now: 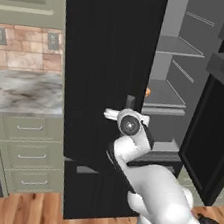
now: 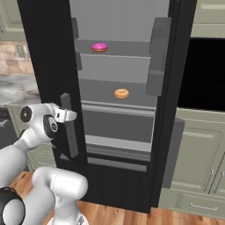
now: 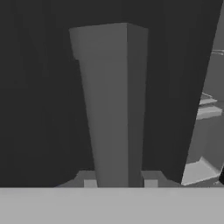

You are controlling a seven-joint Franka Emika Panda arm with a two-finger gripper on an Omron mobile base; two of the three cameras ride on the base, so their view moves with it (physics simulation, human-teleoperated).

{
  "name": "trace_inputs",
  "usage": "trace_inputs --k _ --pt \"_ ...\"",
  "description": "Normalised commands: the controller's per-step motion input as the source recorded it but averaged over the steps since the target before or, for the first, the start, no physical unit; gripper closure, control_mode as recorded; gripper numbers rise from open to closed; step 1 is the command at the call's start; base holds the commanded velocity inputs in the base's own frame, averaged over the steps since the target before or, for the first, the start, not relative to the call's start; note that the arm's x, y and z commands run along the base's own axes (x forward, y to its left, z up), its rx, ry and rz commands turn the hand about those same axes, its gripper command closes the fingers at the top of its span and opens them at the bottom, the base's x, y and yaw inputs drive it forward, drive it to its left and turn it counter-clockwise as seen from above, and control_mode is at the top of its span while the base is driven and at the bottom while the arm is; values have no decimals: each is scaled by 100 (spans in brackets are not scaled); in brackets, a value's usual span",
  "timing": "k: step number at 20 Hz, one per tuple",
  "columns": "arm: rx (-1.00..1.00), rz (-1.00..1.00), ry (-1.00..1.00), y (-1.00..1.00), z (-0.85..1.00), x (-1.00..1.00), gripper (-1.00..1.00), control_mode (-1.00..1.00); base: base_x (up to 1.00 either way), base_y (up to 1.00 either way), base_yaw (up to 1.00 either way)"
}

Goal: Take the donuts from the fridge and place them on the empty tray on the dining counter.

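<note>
The left base view looks forward past the arm at the fridge (image 1: 108, 83) from its left; the right base view faces the same open fridge (image 2: 118, 110) from the right, both at middling range. The hand view sits tight against the grey door handle (image 3: 111, 105)

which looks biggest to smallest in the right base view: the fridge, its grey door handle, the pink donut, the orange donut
1. fridge
2. grey door handle
3. pink donut and orange donut: they look about alike, so no ranking between them.
</note>
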Motion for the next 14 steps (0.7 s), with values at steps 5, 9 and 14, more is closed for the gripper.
trace_inputs --k 5,9,14 --pt "14 -26 -11 100 0 -78 100 -100 0 0 0" --pt "14 -24 -9 100 1 -82 100 -100 0 0 0" --pt "11 -17 -6 93 3 -68 100 -100 0 0 0"
